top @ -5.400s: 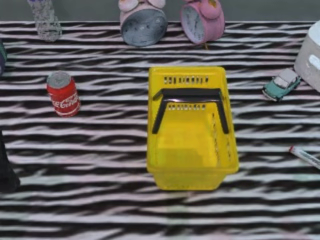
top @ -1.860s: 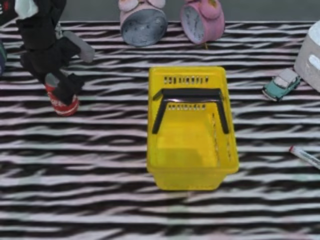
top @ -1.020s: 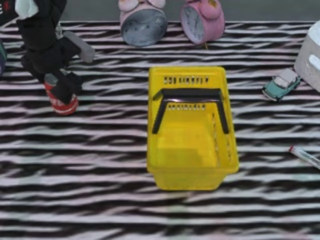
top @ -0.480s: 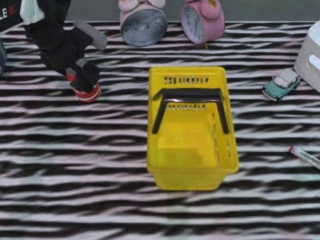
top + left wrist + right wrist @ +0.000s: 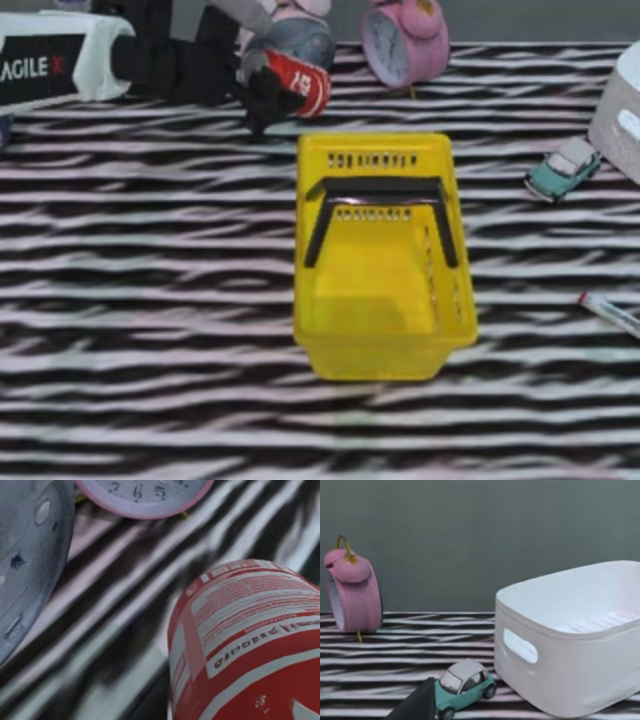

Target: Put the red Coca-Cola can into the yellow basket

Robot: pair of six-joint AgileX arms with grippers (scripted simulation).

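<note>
The red Coca-Cola can hangs tilted on its side in the air, held by my left gripper, which is shut on it. The left arm reaches in from the top view's upper left. The can is just beyond the far left corner of the yellow basket, whose dark handle lies folded across its opening. In the left wrist view the can fills the near part, label side showing. My right arm is parked out of the top view.
A grey-faced pink alarm clock stands right behind the held can, and a pink clock next to it. On the right are a teal toy car, a white bin and a marker.
The left gripper closed on the can at the table's left, lifted it, and carried it right and toward the far edge. The can now hangs tilted near the basket.
</note>
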